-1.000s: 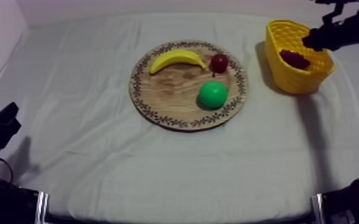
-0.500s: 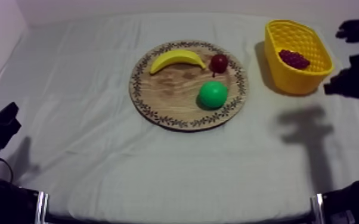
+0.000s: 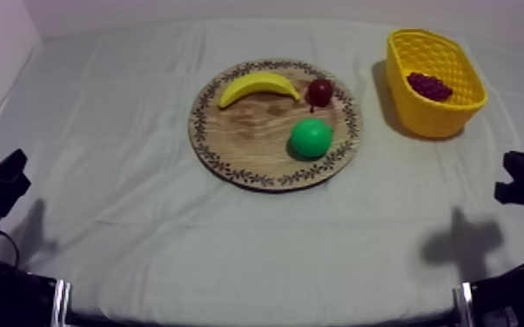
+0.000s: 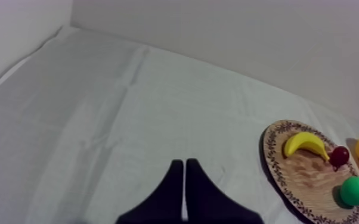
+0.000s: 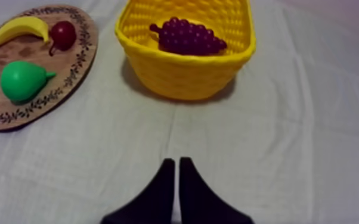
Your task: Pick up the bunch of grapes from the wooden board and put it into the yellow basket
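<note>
Lab test setup, cloth-covered table (image 3: 144, 217), bare wall (image 4: 247, 36)

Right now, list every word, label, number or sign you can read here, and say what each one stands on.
None: there is no readable text anywhere.
The wooden board has only a dark ornamental pattern round its rim, no letters.
The yellow basket, the bunch of grapes in it, the banana, pear and small red fruit are unmarked.
</note>
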